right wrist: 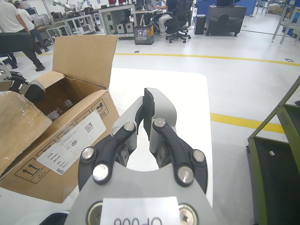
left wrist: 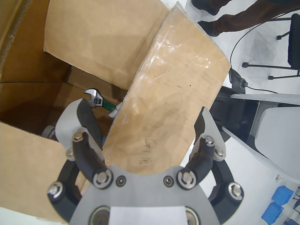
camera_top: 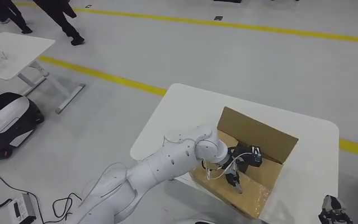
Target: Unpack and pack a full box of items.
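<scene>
An open cardboard box (camera_top: 263, 143) stands on the white table (camera_top: 184, 106). My left gripper (camera_top: 238, 182) hangs over the box's near side, open. In the left wrist view its fingers (left wrist: 86, 118) stand wide apart on either side of a taped flap (left wrist: 173, 83), one finger inside the box and the other outside. A wrench with a green handle (left wrist: 99, 101) lies deep in the box. My right gripper (right wrist: 146, 108) is shut on nothing, above the table beside the box (right wrist: 70, 127); the top view has it (camera_top: 334, 211) at the table's near right corner.
One tall flap (right wrist: 84, 57) stands upright at the box's far side. A clear bottle-like item (right wrist: 62, 107) lies inside. A green cart (right wrist: 269, 160) stands to the right of the table. A second white table (camera_top: 17, 53) is far left.
</scene>
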Tool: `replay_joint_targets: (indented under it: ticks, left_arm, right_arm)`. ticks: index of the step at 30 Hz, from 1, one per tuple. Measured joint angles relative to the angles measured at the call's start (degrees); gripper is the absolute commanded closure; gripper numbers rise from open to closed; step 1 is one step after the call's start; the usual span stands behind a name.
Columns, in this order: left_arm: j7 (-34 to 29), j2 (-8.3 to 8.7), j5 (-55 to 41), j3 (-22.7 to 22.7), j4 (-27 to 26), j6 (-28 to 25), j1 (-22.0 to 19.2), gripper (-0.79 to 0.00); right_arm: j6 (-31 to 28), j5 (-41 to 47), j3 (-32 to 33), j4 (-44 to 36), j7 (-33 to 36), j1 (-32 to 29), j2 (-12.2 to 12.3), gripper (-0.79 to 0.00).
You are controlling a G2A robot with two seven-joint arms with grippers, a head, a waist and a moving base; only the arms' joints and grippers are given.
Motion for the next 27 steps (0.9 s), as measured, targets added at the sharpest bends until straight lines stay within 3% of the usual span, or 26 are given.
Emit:
replay_joint_targets:
  ticks: [1,2,3,13,24,26,27]
  left_arm:
    - [0.0,0.1,-0.2,0.5,0.2,0.0,-0.5,-0.274]
    - [0.1,0.18,-0.4,0.9,0.2,-0.1,-0.8,-0.068]
    - [0.1,0.26,-0.5,1.2,0.3,-0.1,-1.1,0.0]
    - [0.3,1.42,-0.3,3.0,-0.3,-0.3,-3.1,0.0]
    - [3.2,2.31,2.4,1.6,-1.8,-0.8,-3.4,0.0]
    - [4.3,2.43,2.8,1.2,-2.4,-0.4,-3.2,-0.385]
    - [4.8,2.5,3.2,0.9,-2.8,-0.1,-3.1,-0.785]
  right_arm:
    - [0.0,0.1,-0.1,0.2,0.2,0.2,0.0,0.0]
    - [0.0,0.1,-0.3,0.4,0.3,0.3,0.0,0.0]
    - [0.1,0.2,-0.4,0.5,0.4,0.5,0.0,0.0]
    - [1.0,-0.2,-1.9,1.4,1.7,2.1,-0.1,0.0]
    - [1.0,1.3,-3.4,1.4,3.1,2.8,-0.2,0.0]
    - [-0.2,2.8,-3.3,0.7,3.9,2.6,-0.1,-0.099]
    - [-0.9,3.5,-3.2,0.2,4.4,2.3,-0.1,-0.12]
